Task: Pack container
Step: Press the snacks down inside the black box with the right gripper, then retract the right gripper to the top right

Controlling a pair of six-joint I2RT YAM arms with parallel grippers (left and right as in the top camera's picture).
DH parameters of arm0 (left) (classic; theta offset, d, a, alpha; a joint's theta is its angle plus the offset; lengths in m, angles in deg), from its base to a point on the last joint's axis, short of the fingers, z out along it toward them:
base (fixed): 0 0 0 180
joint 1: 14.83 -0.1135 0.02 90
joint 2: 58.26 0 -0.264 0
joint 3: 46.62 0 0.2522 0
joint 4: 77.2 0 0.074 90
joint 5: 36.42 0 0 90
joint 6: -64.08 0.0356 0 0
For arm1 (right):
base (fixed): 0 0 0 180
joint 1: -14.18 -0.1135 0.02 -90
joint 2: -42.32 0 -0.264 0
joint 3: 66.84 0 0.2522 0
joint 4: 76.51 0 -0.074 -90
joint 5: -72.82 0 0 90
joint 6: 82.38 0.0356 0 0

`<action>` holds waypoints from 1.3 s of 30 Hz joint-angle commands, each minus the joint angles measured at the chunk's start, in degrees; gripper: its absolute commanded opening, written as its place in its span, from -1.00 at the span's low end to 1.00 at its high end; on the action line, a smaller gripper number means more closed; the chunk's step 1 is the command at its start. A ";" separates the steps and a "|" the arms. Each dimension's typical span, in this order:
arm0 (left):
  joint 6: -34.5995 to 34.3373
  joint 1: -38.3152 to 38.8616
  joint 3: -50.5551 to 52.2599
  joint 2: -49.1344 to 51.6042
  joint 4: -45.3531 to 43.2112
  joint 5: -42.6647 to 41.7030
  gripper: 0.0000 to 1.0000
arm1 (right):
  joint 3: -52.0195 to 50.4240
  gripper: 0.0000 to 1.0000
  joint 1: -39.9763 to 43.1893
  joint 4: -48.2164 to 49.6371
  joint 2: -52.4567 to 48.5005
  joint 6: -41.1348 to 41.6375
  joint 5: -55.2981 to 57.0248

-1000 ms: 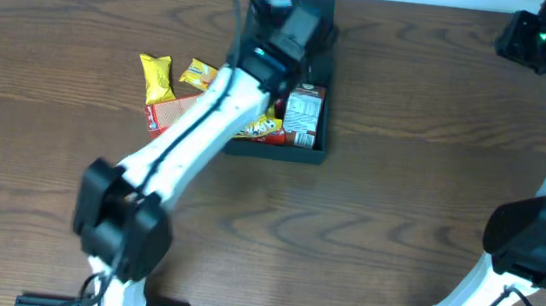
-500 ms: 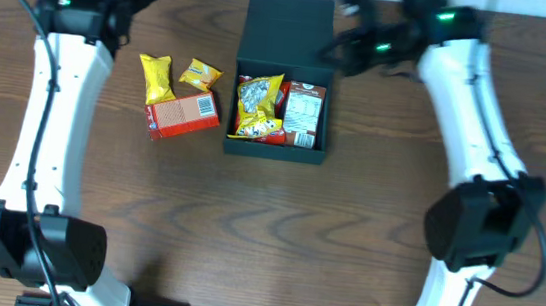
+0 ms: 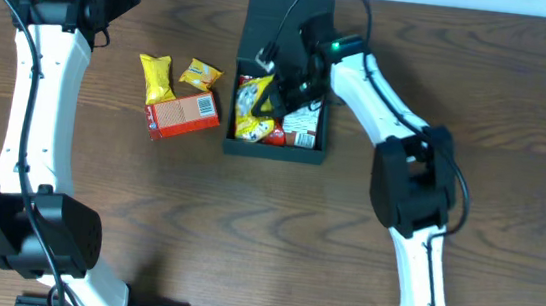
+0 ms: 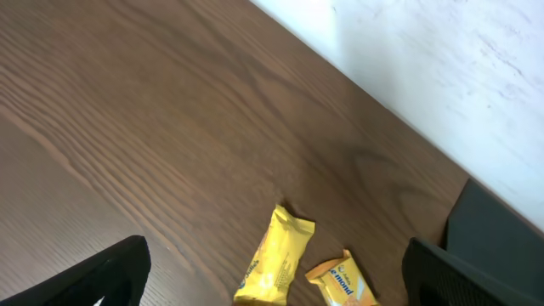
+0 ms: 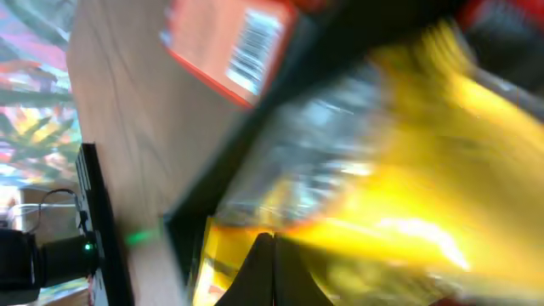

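Mostly blurred, the right gripper (image 5: 273, 246) sits closed over packets (image 3: 255, 111) in the container (image 3: 273, 152); left gripper (image 4: 285, 276) gapes wide.

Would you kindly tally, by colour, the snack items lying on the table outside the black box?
Yellow packets: 2
Red-orange carton: 1
Total outside the container: 3

container (image 3: 266, 22) — snacks (image 3: 253, 111) inside | carton (image 3: 183, 116) just left of it | two packets (image 3: 157, 77) behind carton
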 commanded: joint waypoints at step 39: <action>3.28 -0.15 0.02 0.35 1.11 -0.33 0.94 | 7.34 -0.97 -2.36 -6.54 0.70 -4.35 4.83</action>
